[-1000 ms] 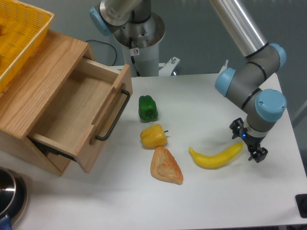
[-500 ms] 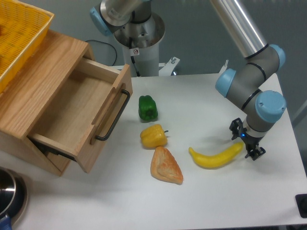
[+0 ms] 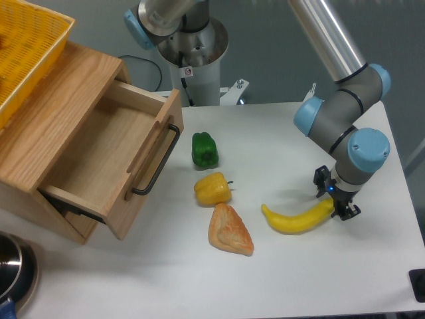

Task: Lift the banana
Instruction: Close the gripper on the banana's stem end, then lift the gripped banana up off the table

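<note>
— What's on the left of the frame?
— A wooden drawer [image 3: 99, 166] pulled open; right of it a green pepper [image 3: 204, 149], yellow pepper [image 3: 212, 189] and pastry [image 3: 230, 230].
— And the banana [image 3: 295, 218]?
— Lower right of centre, flat on the table [image 3: 279, 279]. The gripper [image 3: 334, 199] straddles its right tip, fingers parted.

Robotics lab, arm [image 3: 339, 126] on a pedestal [image 3: 192, 60] behind a white table [image 3: 279, 279], toy food laid out at centre, wooden drawer box [image 3: 80, 153] at left, grey backdrop
</note>
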### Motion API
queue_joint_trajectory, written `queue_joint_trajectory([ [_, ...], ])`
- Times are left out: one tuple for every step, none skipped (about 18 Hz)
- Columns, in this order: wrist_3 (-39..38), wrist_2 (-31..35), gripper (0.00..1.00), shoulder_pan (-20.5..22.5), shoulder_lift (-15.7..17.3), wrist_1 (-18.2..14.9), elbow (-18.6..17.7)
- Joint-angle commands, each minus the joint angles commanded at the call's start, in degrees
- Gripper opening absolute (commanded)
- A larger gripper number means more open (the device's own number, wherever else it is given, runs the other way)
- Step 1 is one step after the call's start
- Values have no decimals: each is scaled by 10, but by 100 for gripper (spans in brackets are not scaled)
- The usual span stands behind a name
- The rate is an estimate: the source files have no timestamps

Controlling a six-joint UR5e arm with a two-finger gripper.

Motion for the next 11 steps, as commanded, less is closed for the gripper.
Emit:
queue_joint_trajectory([
  [0, -1, 28, -1, 3, 0, 0],
  [-1, -1, 24, -2, 6, 0, -1],
  [-3, -1, 20, -2, 9, 0, -3],
  [-7, -1, 18, -2, 12, 0, -3],
  [-9, -1, 18, -2, 16, -1, -3],
  [-9, -1, 18, -2, 18, -1, -3],
  [-9, -1, 18, -2, 24, -3, -3],
  [-9, 2, 18, -2, 30, -4, -4],
  [-9, 3, 18, -2, 36, -4, -3],
  [-9, 4, 18, -2, 45, -6, -3],
  [-9, 4, 18, -1, 55, -8, -4],
])
